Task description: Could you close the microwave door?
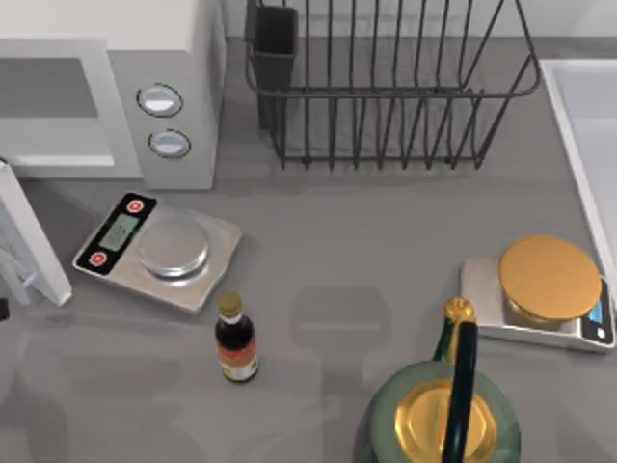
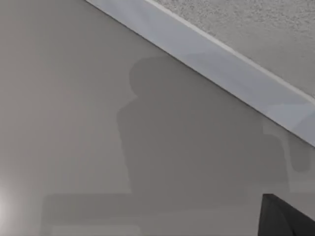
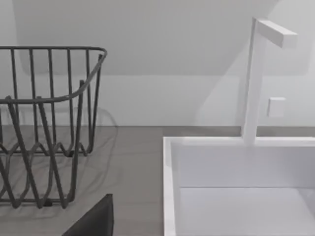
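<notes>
The white microwave (image 1: 198, 58) stands at the back left of the table, its two silvery knobs (image 1: 160, 100) facing the front and its cavity open. The microwave door (image 1: 31, 243) is swung out toward the front at the left edge of the top view and appears as a slanted white panel. The left wrist view looks closely at a flat grey panel (image 2: 98, 123) with a white border strip (image 2: 211, 64), which seems to be that door. A dark corner of my left gripper (image 2: 288, 219) shows there. A dark part of my right gripper (image 3: 93, 221) sits low, facing the rack and sink.
A silver kitchen scale (image 1: 159, 253) and a small dark sauce bottle (image 1: 235, 340) lie in front of the microwave. The black wire dish rack (image 1: 386, 87) is behind them. At the right are a white sink (image 1: 588, 125), a gold-topped scale (image 1: 548, 289) and a green-and-gold kettle (image 1: 443, 415).
</notes>
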